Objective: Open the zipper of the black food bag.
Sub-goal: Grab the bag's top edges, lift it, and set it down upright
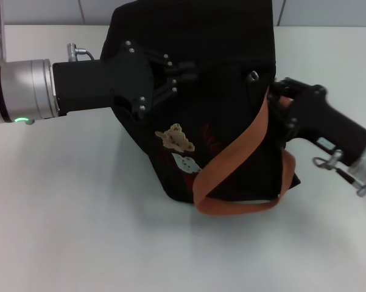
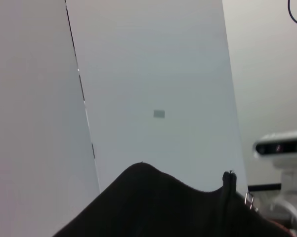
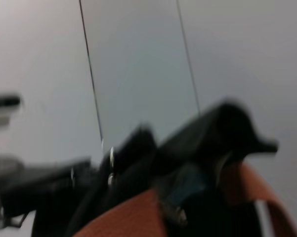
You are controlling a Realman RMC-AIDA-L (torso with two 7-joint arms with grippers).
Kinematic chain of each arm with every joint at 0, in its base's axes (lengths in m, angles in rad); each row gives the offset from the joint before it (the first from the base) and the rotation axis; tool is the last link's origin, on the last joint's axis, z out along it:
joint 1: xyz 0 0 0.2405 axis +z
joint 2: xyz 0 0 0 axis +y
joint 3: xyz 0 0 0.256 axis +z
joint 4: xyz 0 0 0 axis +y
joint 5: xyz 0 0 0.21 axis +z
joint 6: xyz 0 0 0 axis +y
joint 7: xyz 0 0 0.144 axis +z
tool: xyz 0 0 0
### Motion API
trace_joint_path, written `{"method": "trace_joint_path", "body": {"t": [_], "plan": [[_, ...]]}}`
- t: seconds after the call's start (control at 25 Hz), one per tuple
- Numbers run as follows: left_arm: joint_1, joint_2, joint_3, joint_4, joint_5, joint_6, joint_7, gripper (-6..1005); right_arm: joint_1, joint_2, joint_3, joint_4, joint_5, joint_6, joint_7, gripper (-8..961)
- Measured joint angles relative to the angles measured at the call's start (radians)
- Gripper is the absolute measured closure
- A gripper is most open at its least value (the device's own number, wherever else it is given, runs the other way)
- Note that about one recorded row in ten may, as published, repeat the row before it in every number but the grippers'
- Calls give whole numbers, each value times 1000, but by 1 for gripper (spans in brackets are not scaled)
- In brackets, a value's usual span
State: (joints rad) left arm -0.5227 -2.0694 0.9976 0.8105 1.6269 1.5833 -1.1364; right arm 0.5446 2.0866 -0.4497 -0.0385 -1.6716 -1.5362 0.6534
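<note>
Claws flank the black food bag [image 1: 219, 79] (grip on the right side unclear)

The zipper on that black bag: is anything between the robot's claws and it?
Partly. By the right gripper, an orange strap crosses the black food bag near a small metal piece, possibly the zipper's pull. The left gripper grips the bag's top; nothing visible lies between them.
</note>
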Motion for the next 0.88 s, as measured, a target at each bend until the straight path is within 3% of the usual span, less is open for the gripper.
{"method": "trace_joint_path", "body": {"t": [0.16, 0.24, 0.44, 0.88], "plan": [[-1, 0, -1, -18, -31, 7, 21, 906, 103, 0, -87, 61, 0, 150, 8, 706], [-1, 0, -1, -19, -33, 7, 22, 906, 104, 0, -87, 62, 2, 150, 11, 705], [15, 1, -7, -22, -40, 10, 33, 906, 36, -2, -33, 19, 17, 61, 57, 703], [38, 3, -22, -21, -41, 12, 34, 905, -25, -5, -38, -56, 13, 0, 103, 700]]}}
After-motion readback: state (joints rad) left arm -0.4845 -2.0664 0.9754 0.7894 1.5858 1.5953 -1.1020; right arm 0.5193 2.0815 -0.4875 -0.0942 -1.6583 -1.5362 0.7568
